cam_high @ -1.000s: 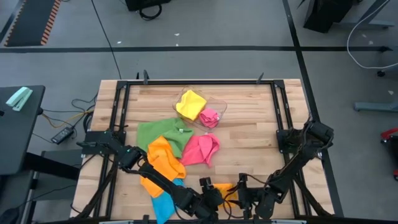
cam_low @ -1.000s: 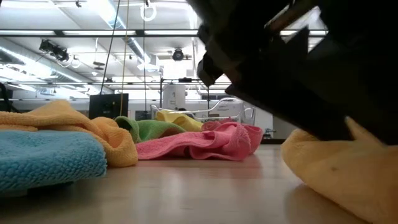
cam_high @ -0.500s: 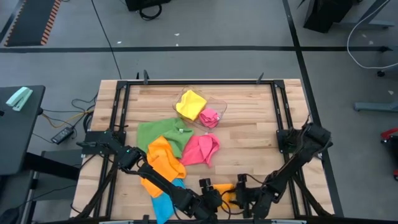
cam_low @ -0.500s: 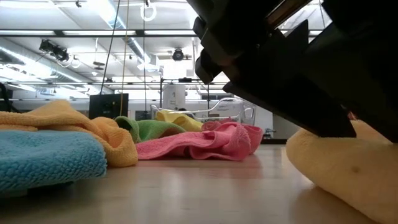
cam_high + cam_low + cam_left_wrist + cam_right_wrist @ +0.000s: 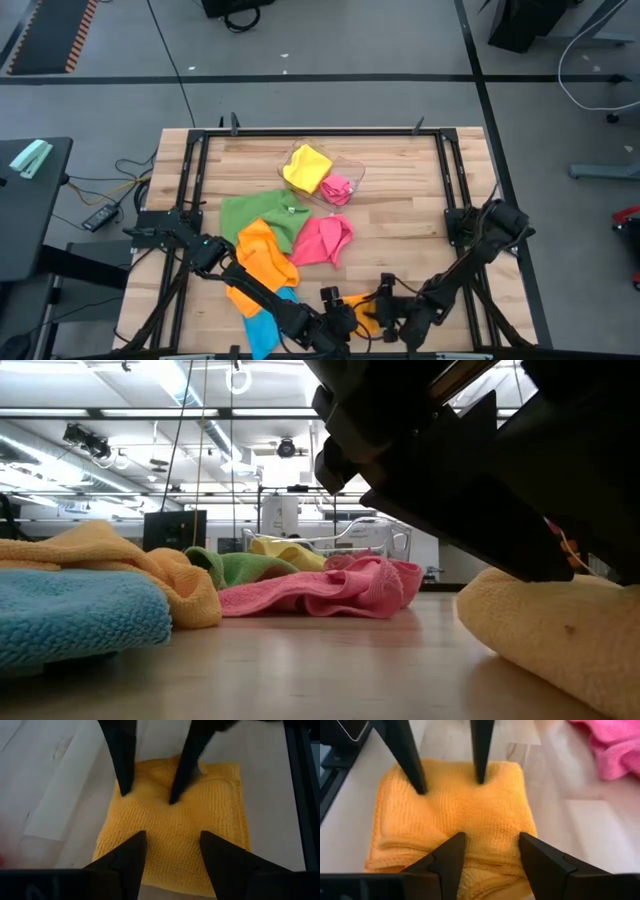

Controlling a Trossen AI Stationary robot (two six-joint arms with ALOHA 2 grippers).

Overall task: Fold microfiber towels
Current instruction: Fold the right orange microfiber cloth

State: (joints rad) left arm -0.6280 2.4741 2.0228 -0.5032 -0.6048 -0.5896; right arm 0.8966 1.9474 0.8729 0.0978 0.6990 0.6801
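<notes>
Both pincers meet at the near edge of the desk point(image 5: 420, 215), a pale butcher-block top of glued wood strips inside a black metal frame. Left pincer point(image 5: 170, 847) and right pincer point(image 5: 487, 847) face each other over a folded orange towel point(image 5: 460, 815), a thick squarish pad of nubbly looped microfibre with stacked layers showing along one edge. Each pincer stands with jaws parted, all four dark tapered fingertips pressed onto the pad's top surface; neither has cloth clamped between its jaws. In the low view this pad reads as a rounded, plump mound point(image 5: 550, 630). Loose, unfolded cloths lie crumpled mid-desk: green towel point(image 5: 258, 212), a second orange towel point(image 5: 262, 262) draped partly over it, blue towel point(image 5: 265, 328) under the left arm, pink towel point(image 5: 325, 240) bunched in soft ridges. At the far side a clear plastic tray point(image 5: 352, 172) holds a yellow towel point(image 5: 307, 167) and a small wadded pink cloth point(image 5: 338, 187).
</notes>
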